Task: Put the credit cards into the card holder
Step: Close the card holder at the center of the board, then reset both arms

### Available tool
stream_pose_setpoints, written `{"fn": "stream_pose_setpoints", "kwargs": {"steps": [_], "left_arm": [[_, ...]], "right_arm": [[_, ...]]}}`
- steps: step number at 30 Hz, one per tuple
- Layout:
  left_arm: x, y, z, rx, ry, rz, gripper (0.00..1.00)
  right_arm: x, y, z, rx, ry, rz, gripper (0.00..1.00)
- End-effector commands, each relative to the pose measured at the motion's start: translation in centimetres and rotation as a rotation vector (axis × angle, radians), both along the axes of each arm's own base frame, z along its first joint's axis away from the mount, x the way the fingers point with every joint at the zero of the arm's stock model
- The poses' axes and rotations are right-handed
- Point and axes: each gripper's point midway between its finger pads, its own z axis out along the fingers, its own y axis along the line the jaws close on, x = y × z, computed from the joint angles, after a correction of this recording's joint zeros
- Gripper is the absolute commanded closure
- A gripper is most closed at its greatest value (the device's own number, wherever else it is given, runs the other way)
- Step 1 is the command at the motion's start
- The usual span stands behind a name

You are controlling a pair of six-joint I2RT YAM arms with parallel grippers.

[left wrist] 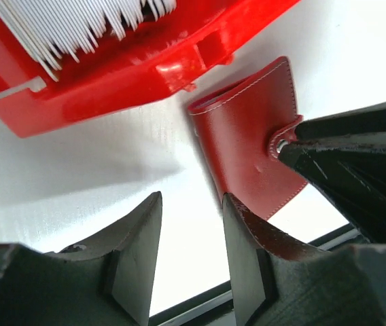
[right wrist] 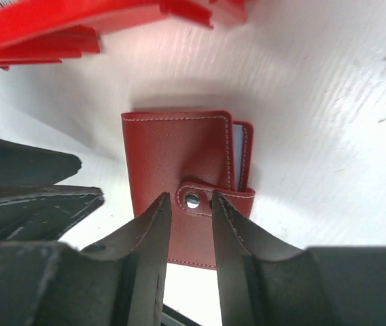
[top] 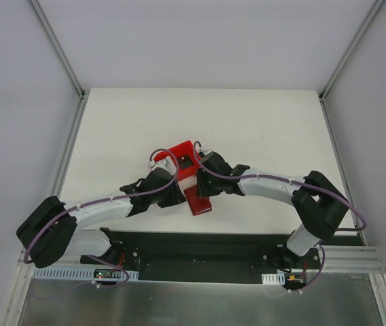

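Note:
The card holder (right wrist: 172,159) lies folded shut on the white table, its snap tab (right wrist: 210,200) fastened over the edge. A grey-blue credit card edge (right wrist: 237,153) peeks out of its open side. My right gripper (right wrist: 190,198) hovers over the snap stud, jaws slightly open and holding nothing. My left gripper (left wrist: 191,200) is open and empty beside the card holder (left wrist: 247,136), its right finger (left wrist: 247,231) at the holder's near edge. From above, the card holder (top: 198,202) lies between the left gripper (top: 181,197) and the right gripper (top: 198,178).
A bright red plastic bin (left wrist: 111,88) stands just beyond the holder, with several thin white cards (left wrist: 77,27) on edge inside it. From above, the bin (top: 181,155) sits at mid-table. The black base rail (top: 200,251) runs along the near edge.

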Motion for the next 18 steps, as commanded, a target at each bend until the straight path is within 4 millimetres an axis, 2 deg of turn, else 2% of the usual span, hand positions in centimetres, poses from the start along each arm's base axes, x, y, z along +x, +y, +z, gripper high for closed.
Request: {"fn": "stream_pose_setpoints", "kwargs": {"steps": [1,3,6,8,10,14,18], "left_arm": [[1.3,1.2,2.0,0.029,-0.139,0.030,0.58],[1.8,1.8,3.3,0.021,-0.197,0.048,0.55],[2.1,3.1,4.3,0.033,-0.256,0.081,0.49],[2.3,3.9,4.9,0.035,-0.296,0.110,0.38],[2.1,5.3,4.7,0.068,-0.302,0.138,0.31],[2.0,8.2,4.4,0.146,-0.324,0.208,0.17],[2.1,11.1,4.5,0.218,-0.336,0.275,0.09]], "right_arm": [[2.7,0.6,4.6,0.122,-0.202,-0.008,0.64],[2.5,0.3,5.5,0.160,-0.238,-0.001,0.59],[2.5,-0.2,7.1,0.207,-0.287,-0.004,0.54],[2.4,-1.3,7.5,0.205,-0.305,-0.041,0.48],[2.8,-3.3,7.2,0.185,-0.321,-0.113,0.39],[2.9,-7.4,6.1,0.135,-0.328,-0.211,0.31],[3.1,-11.6,6.0,0.066,-0.382,-0.301,0.24]]}}
